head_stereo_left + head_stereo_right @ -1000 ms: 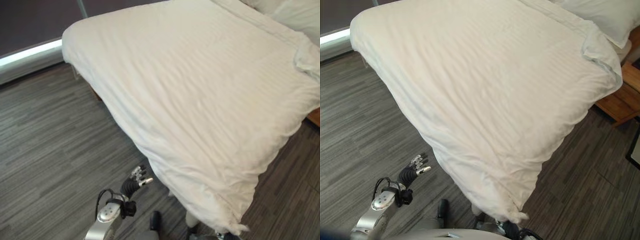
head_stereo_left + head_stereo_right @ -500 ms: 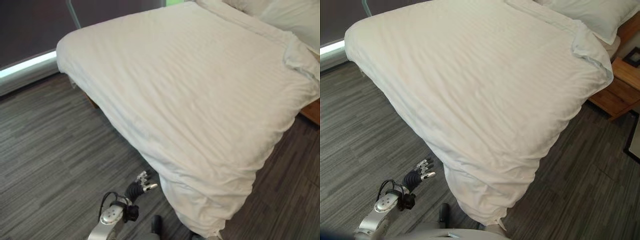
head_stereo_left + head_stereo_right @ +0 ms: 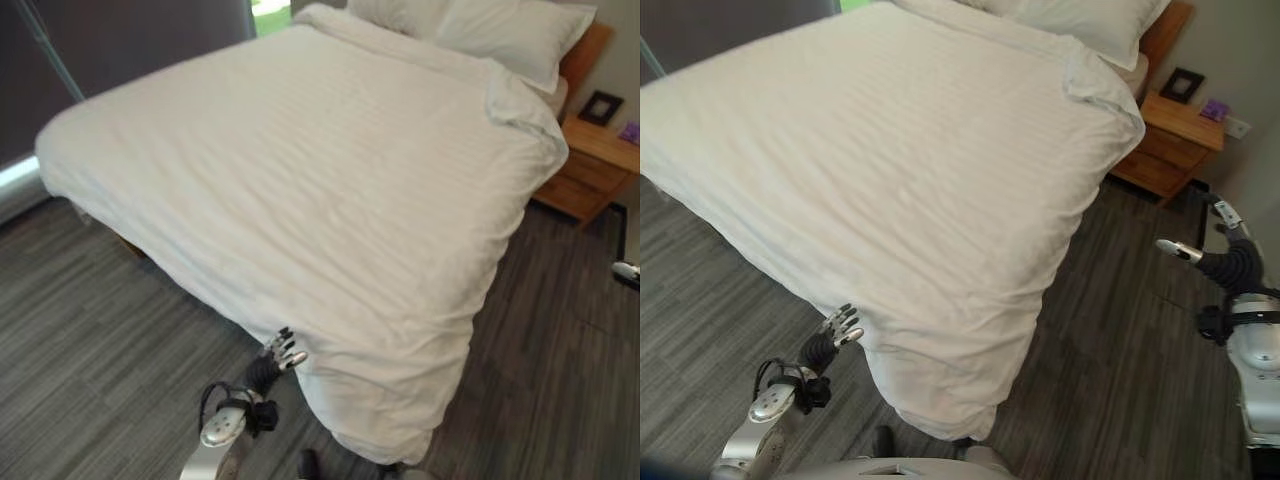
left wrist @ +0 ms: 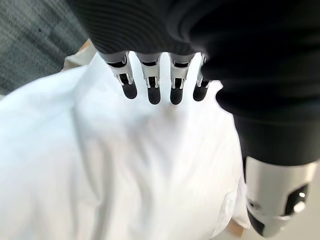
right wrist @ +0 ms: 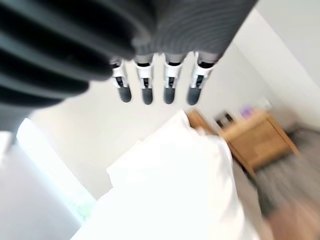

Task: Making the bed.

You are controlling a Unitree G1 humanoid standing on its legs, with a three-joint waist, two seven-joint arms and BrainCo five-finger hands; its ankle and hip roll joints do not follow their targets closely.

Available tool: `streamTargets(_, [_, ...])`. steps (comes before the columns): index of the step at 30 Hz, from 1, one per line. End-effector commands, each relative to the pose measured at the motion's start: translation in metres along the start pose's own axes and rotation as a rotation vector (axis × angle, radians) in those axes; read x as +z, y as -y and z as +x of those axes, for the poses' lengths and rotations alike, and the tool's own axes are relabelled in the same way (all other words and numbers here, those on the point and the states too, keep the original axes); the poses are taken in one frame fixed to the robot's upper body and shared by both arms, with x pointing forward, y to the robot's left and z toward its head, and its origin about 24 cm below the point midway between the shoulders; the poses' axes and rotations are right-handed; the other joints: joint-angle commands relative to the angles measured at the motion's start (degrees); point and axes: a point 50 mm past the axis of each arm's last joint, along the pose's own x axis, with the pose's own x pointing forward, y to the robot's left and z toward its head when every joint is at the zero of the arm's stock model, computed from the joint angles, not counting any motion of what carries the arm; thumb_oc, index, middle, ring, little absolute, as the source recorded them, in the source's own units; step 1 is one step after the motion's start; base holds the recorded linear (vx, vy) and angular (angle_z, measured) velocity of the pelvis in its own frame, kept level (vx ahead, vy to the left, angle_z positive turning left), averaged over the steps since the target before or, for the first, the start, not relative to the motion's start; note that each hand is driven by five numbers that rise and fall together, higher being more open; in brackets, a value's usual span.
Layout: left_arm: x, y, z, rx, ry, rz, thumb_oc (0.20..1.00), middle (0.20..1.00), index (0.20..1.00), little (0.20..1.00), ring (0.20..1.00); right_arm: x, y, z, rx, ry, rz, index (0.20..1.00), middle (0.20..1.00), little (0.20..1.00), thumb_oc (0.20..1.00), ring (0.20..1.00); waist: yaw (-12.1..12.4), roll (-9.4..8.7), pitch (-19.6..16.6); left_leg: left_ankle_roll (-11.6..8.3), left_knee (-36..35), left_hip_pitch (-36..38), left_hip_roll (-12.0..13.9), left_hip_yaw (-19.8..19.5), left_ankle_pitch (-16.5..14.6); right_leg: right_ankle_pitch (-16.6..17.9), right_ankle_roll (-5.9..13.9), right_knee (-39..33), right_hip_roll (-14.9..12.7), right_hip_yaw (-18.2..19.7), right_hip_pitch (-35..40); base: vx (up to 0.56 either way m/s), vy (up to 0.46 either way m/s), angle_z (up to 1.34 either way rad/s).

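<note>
My left robot hand (image 3: 837,328) sits at the near corner of the bed, fingers (image 4: 152,86) straight and loosely spread, holding nothing; its tips are just beside the hanging edge of the duvet (image 3: 300,170), and I cannot tell whether they touch it. My right robot hand (image 3: 1205,252) is raised well apart from the bed on the far side of the floor strip, fingers (image 5: 145,84) extended in a row, also empty. One white duvet covers the one bed (image 3: 880,140), lying fairly smooth across the top and draping over the foot and near side, bunched at the near corner. I count two white pillows (image 3: 490,25) at the head, against one wooden headboard (image 3: 580,50). One wooden nightstand (image 3: 1170,140) stands just beside the bed, carrying one small dark frame (image 3: 1181,84) and one purple item (image 3: 1214,108). Grey striped flooring (image 3: 90,340) surrounds the bed.
</note>
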Motion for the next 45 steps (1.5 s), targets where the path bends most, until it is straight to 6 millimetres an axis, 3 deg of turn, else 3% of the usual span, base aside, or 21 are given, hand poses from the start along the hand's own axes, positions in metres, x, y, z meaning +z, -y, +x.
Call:
streamTargets(1, [0.044,0.01,0.025,-0.086,0.152,0.125,1.0,1.0,1.0,1.0,1.0,0.032,-0.026,0.015,0.135,0.184,0.083,1.0,1.0,1.0,1.0,1.0,0.97,2.34,6.81,0.49,0.32,-0.35,1.19,-1.95,-1.37,0.44,5.63,9.63,-3.44,-2.27,-1.24,-0.31,0.007,-0.26])
streamTargets(2, [0.045,0.01,0.025,-0.086,0.153,0.125,1.0,1.0,1.0,1.0,1.0,0.032,-0.026,0.015,0.134,0.185,0.084,1.0,1.0,1.0,1.0,1.0,0.98,2.29,6.81,0.47,0.32,-0.5,1.2,-1.88,-1.17,0.44,5.55,9.87,-3.44,-2.18,-1.54,-0.28,-0.015,-0.21])
streamTargets(3, [0.045,0.009,0.025,-0.085,0.15,0.144,1.0,1.0,1.0,1.0,1.0,0.032,-0.033,0.014,0.163,0.181,0.079,1.0,1.0,1.0,1.0,1.0,1.89,2.39,6.67,0.58,0.32,-0.94,1.66,-1.55,-0.4,-1.94,4.77,12.63,-2.67,-3.19,-0.18,-0.19,-0.044,0.04])
streamTargets(4, [0.042,0.007,0.022,-0.084,0.143,0.12,1.0,1.0,1.0,1.0,1.0,0.03,-0.044,0.013,0.219,0.169,0.081,1.0,1.0,1.0,1.0,1.0,2.89,2.86,6.27,0.92,0.32,-1.3,2.5,-1.46,0.68,-7.03,3.52,19.1,0.54,-3.1,1.43,-0.24,-0.06,0.07])
streamTargets(7, [0.037,0.002,0.016,-0.061,0.138,0.076,1.0,1.0,1.0,1.0,1.0,0.031,-0.052,0.016,0.243,0.172,0.105,1.0,1.0,1.0,1.0,1.0,4.82,2.65,5.12,0.9,0.32,-2.49,2.83,-1.48,2.08,-9.17,2.92,21.06,2.87,-3.44,4.1,-0.15,-0.094,-0.15])
streamTargets(8, [0.036,0.0,0.014,-0.053,0.136,0.067,1.0,1.0,1.0,1.0,1.0,0.034,-0.053,0.021,0.246,0.186,0.105,1.0,1.0,1.0,1.0,1.0,6.24,2.24,4.48,0.63,0.32,-3.68,2.55,-1.6,2.71,-11.61,1.71,15.67,3.5,-4.03,8.3,-0.13,-0.114,-0.1])
streamTargets(11, [0.033,-0.001,0.011,-0.045,0.135,0.03,1.0,1.0,1.0,1.0,1.0,0.041,-0.062,0.026,0.267,0.212,0.229,1.0,1.0,1.0,1.0,1.0,8.96,1.67,3.69,-1.04,0.32,-6.94,1.91,-2.43,6.56,-9.2,-0.86,1.97,5.29,-2.25,12.78,-0.22,-0.181,-0.03])
streamTargets(14, [0.025,0.003,0.009,-0.048,0.112,-0.013,1.0,1.0,1.0,1.0,1.0,0.046,-0.072,0.029,0.28,0.227,0.393,1.0,1.0,1.0,1.0,1.0,10.55,2.89,4.67,-3.89,0.32,-8.58,2.24,-6.01,10.32,-9.12,-1.77,0.74,6.18,-3.29,13.55,-0.23,-0.158,0.22])
streamTargets(15, [0.025,0.006,0.009,-0.059,0.114,-0.03,1.0,1.0,1.0,1.0,1.0,0.049,-0.076,0.03,0.291,0.234,0.433,1.0,1.0,1.0,1.0,1.0,10.99,2.87,5.48,-4.36,1.24,-8.54,1.78,-8.05,10.48,-8.82,-2.05,0.74,5.84,-3.77,13.63,-0.28,-0.102,0.62])
streamTargets(17, [0.023,0.013,0.009,-0.093,0.107,-0.049,1.0,1.0,1.0,1.0,1.0,0.051,-0.092,0.03,0.351,0.214,0.601,1.0,1.0,1.0,1.0,1.0,11.58,1.79,6.55,-3.75,8.48,-8.47,0.21,-13.57,5.82,-6.91,-2.35,0.86,4.18,-4.78,12.49,-0.32,-0.066,0.6])
streamTargets(19, [0.018,0.015,0.005,-0.111,0.09,-0.039,1.0,1.0,1.0,1.0,1.0,0.051,-0.106,0.028,0.396,0.19,0.703,1.0,1.0,1.0,1.0,1.0,11.23,0.98,6.1,-2.62,12.61,-7.17,1.08,-12.9,2.23,-5.75,-2.35,0.74,2.95,-5.98,11.4,-0.23,-0.011,0.14])
streamTargets(20, [0.013,0.017,0.004,-0.12,0.067,-0.051,1.0,1.0,1.0,1.0,1.0,0.047,-0.126,0.024,0.445,0.136,0.808,0.683,0.683,0.683,0.683,0.683,11.46,0.79,4.95,-1.95,13.04,-4.62,2.03,-12.22,0.11,-5.66,-2.36,0.74,2.76,-6.8,10.73,-0.13,0.007,0.14])
streamTargets(21, [0.013,0.017,0.003,-0.119,0.067,-0.051,1.0,1.0,1.0,1.0,1.0,0.047,-0.126,0.024,0.445,0.136,0.808,0.533,0.533,0.533,0.533,0.533,11.44,0.8,4.93,-1.96,12.95,-4.54,2.05,-12.21,0.1,-5.68,-2.37,0.74,2.78,-6.79,10.77,-0.07,0.022,0.19])
streamTargets(22, [0.011,0.018,0.003,-0.119,0.058,-0.054,1.0,1.0,1.0,1.0,1.0,0.044,-0.134,0.023,0.459,0.102,0.843,0.2,0.2,0.2,0.2,0.2,11.46,1.0,4.36,-1.81,11.97,-2.96,2.17,-12.56,-0.52,-5.82,-2.23,0.74,2.98,-6.98,10.62,0.0,0.042,0.3])
streamTargets(25, [0.004,0.026,0.003,-0.154,0.027,-0.035,1.0,1.0,1.0,1.0,1.0,0.033,-0.17,0.01,0.542,-0.018,1.006,0.2,0.2,0.2,0.2,0.2,11.0,3.1,2.3,-1.8,1.97,2.63,2.17,-12.25,0.62,-6.07,-1.97,0.74,3.98,-8.47,10.65,0.04,0.112,0.31])
streamTargets(30, [-0.003,0.027,-0.003,-0.171,0.001,-0.048,1.0,1.0,1.0,1.0,1.0,0.024,-0.205,0.0,0.573,-0.138,1.122,0.2,0.2,0.2,0.2,0.2,12.29,4.86,2.62,-1.66,0.32,1.7,1.17,-15.09,0.84,-5.82,-1.61,0.74,2.86,-9.32,9.7,0.0,0.106,0.35])
streamTargets(37, [-0.003,0.021,-0.005,-0.179,-0.01,-0.023,1.0,1.0,1.0,1.0,1.0,0.011,-0.205,0.016,0.491,-0.183,1.119,0.2,0.2,0.2,0.2,0.2,14.28,5.48,5.12,-1.33,0.32,-1.66,0.26,-17.05,1.24,-4.65,-0.94,0.74,2.09,-10.44,6.59,-0.06,0.076,0.19])
streamTargets(45, [0.002,0.023,-0.002,-0.2,-0.001,-0.004,1.0,1.0,1.0,1.0,1.0,0.013,-0.184,0.05,0.334,-0.144,1.111,0.2,0.2,0.2,0.2,0.2,15.67,5.97,7.59,-1.07,0.32,-5.13,-0.7,-18.42,1.93,-3.46,-0.43,0.74,1.44,-10.69,3.58,-0.03,0.051,0.07])
